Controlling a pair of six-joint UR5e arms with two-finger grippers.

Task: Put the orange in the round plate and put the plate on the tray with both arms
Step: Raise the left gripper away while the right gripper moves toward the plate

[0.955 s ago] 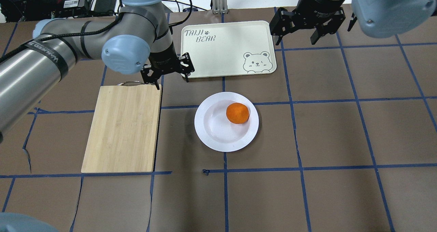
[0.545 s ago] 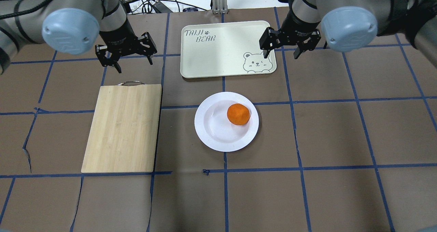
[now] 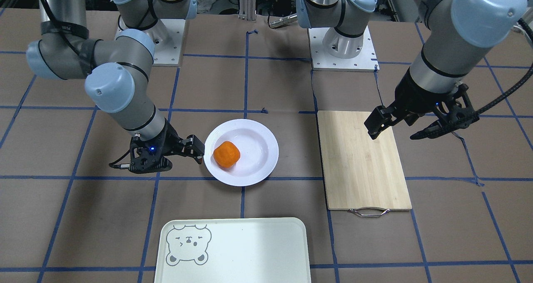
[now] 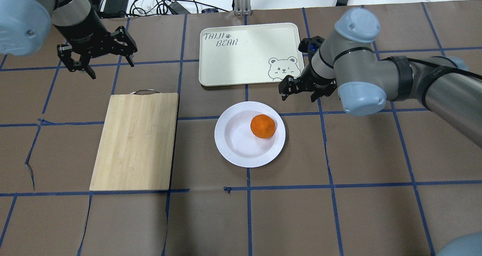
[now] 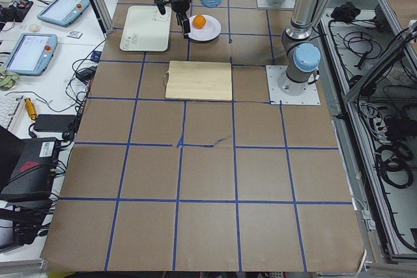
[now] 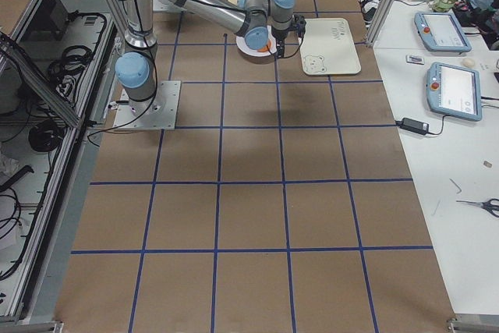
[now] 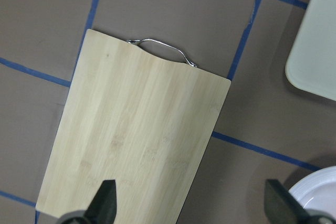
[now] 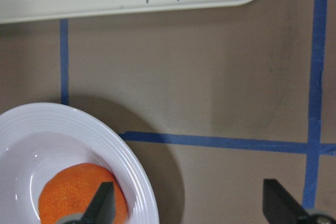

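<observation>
The orange (image 4: 263,126) lies in the right half of the round plate (image 4: 229,147), which rests on the table in front of the tray (image 4: 241,64). In the front-facing view the orange (image 3: 226,154) sits in the plate (image 3: 260,147) next to my right gripper (image 3: 183,158). The right gripper (image 4: 297,97) hangs open and low between the tray's bear corner and the plate's far right rim. Its wrist view shows the plate (image 8: 68,129) and orange (image 8: 73,195) at lower left. My left gripper (image 4: 111,69) is open and holds nothing, high over the far left.
A bamboo cutting board (image 4: 135,141) with a metal handle lies left of the plate, below the left gripper (image 3: 395,134). Cables and power bricks (image 4: 158,5) sit beyond the table's far edge. Blue tape lines (image 4: 248,211) grid the brown table cover.
The left gripper has swung left, away from the tray's corner to the far left. The right gripper has dropped from beside the tray to near the plate's far right rim.
</observation>
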